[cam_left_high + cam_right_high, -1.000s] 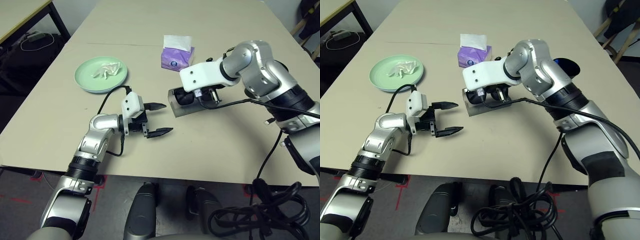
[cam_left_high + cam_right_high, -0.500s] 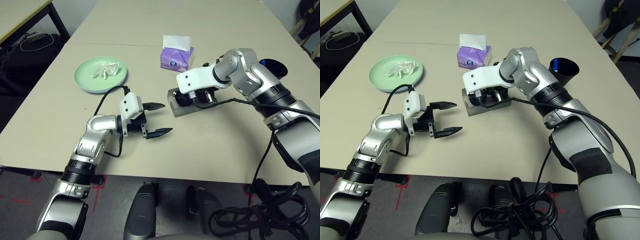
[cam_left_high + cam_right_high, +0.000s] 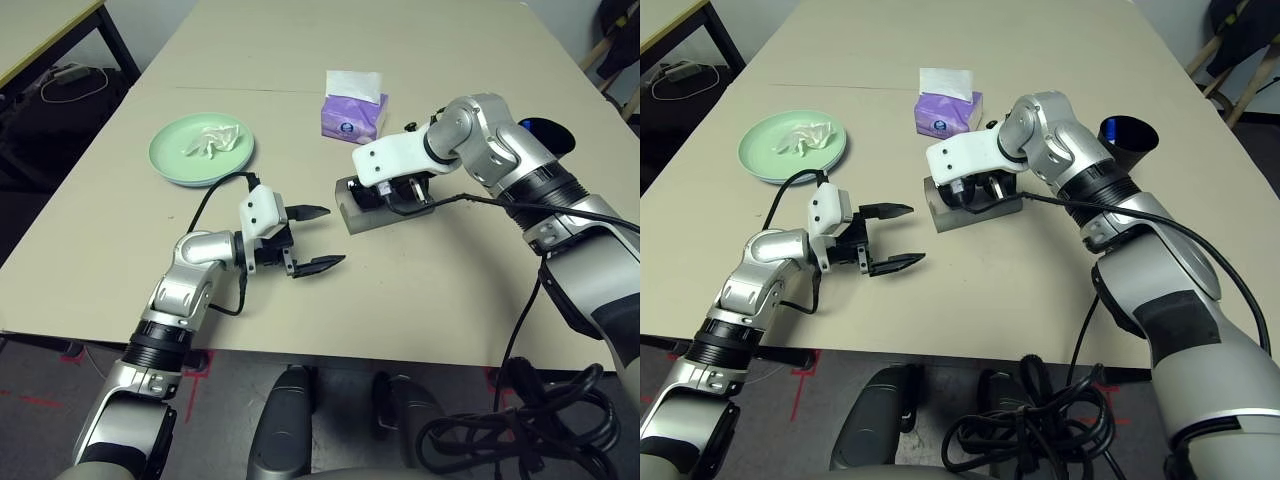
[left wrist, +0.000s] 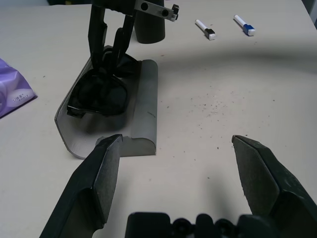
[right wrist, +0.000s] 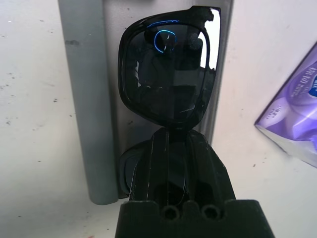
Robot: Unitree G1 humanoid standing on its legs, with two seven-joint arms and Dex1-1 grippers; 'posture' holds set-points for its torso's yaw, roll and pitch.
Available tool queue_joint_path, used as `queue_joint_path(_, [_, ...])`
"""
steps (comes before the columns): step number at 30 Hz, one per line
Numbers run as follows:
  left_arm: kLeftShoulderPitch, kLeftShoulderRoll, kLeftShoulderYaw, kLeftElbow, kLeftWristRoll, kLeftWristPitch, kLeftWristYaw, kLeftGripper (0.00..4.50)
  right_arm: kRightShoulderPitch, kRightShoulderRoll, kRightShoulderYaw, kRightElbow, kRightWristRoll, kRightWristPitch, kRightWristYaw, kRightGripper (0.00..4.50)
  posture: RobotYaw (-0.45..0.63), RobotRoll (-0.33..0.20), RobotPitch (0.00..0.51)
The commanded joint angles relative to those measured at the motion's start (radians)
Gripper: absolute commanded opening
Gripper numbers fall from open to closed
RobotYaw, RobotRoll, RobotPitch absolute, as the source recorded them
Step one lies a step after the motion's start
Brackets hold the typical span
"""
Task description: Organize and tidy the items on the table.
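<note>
Two arms reach over the beige surface (image 3: pixel 450 290). The right gripper (image 3: pixel 975 190) points steeply down into the open grey glasses case (image 4: pixel 141 106), its jaws clenched on the black sunglasses (image 5: pixel 168 74). In the right wrist view the two fingers (image 5: pixel 171 163) press together around the bridge of the glasses, one dark lens standing out past them and lying over the case's inner trough. In the left wrist view the sunglasses sit in the hollow of the case, held tilted, with the right gripper's fingers coming down onto them from above.

The left gripper (image 3: pixel 312 238) hangs just above the surface, near the robot's body and beside the case but apart from it, pointing sideways toward the case. Its jaws are spread wide and released; nothing lies between the fingers (image 4: pixel 99 173), and they touch nothing.

The case lies near the middle of the surface. Behind it stands a purple tissue pack (image 3: pixel 354 115) with a white sheet sticking up. Off to the robot's left a mint-green plate (image 3: pixel 175 160) holds a crumpled white tissue (image 3: pixel 212 140). A black cup (image 3: pixel 1127 140) with a blue inside sits behind the right arm, on the robot's right. The left wrist view also shows two short white pen pieces (image 4: pixel 204 29) lying on the surface past the case, close to the cup, one with a blue tip.
</note>
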Motion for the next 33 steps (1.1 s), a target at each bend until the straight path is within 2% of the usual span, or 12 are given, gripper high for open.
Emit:
queue_joint_path(1, [0.019, -0.002, -0.011, -0.025, 0.001, 0.009, 0.002, 4.5, -0.013, 0.01, 0.011, 0.029, -0.014, -0.024, -0.013, 0.34, 0.3, 0.0, 0.145])
queue_joint_path(17, [0.016, -0.01, -0.015, -0.022, 0.003, 0.007, 0.007, 4.5, 0.069, 0.017, 0.011, -0.011, -0.032, -0.026, 0.009, 0.34, 0.29, 0.0, 0.146])
queue_joint_path(33, [-0.002, -0.02, -0.021, 0.002, 0.011, -0.003, 0.002, 4.5, 0.086, 0.004, 0.001, -0.07, -0.025, 0.016, 0.036, 0.34, 0.27, 0.0, 0.137])
